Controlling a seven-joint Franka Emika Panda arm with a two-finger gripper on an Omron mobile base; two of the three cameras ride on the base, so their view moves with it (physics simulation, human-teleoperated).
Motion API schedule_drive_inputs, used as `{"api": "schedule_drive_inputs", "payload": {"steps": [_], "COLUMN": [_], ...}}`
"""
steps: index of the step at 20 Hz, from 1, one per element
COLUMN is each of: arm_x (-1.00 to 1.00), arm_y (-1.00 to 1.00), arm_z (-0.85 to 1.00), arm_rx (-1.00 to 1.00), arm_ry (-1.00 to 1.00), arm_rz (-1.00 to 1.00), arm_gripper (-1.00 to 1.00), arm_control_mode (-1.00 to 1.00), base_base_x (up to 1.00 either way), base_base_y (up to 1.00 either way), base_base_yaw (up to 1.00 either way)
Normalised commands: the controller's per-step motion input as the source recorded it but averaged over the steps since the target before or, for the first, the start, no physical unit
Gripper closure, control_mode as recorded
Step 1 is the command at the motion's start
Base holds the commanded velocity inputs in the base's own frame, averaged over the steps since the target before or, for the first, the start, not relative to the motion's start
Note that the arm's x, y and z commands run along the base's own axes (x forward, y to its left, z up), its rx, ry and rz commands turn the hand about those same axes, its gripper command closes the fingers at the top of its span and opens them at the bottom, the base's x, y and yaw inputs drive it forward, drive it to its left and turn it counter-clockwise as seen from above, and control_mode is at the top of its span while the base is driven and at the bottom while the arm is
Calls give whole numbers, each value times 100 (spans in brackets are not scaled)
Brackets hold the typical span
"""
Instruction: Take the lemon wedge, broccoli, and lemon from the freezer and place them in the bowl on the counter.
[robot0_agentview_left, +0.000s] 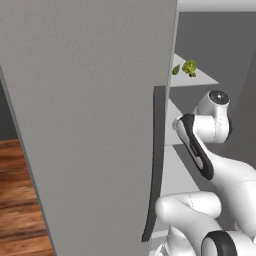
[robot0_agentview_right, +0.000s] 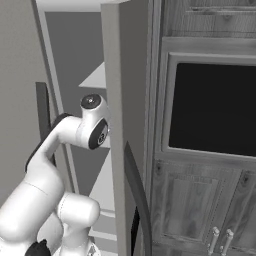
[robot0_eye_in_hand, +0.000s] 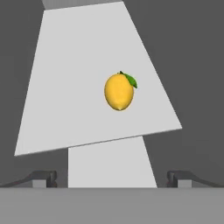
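Hand (robot0_eye_in_hand: 112, 179) wide open, empty

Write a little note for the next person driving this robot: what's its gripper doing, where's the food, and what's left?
Gripper: open, holding nothing, aimed at the lemon.
Lemon: lying on a pale freezer shelf, untouched.
Broccoli: on a higher shelf, seen past the open freezer door.
Lemon wedge, bowl and counter: can't place them from here.
Done: freezer is open, arm reaching inside.
Left: nothing grabbed yet; all three items probably still need moving to the bowl.

Home kitchen: open freezer (robot0_agentview_left: 85, 125), wood-grain cabinets (robot0_agentview_right: 200, 210), built-in oven (robot0_agentview_right: 212, 107).
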Motion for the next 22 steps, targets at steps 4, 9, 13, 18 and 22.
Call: {"api": "schedule_drive_inputs", "payload": {"steps": [4, 9, 13, 18, 22], "arm_x": [52, 50, 47, 35, 34], "arm_y": [-13, -5, -1, -14, -8], "arm_z": [-18, -29, -32, -16, -13], "arm_rx": [4, 2, 0, 0, 0], "arm_ry": [0, 0, 0, 0, 0], "arm_rz": [0, 0, 0, 0, 0], "arm_gripper": [-100, -100, -100, -100, -100], "arm_control_mode": [-100, -100, -100, -100, -100], "base_base_x": [0, 0, 0, 0, 0], "base_base_y": [0, 0, 0, 0, 0], "base_base_yaw": [0, 0, 0, 0, 0]}}
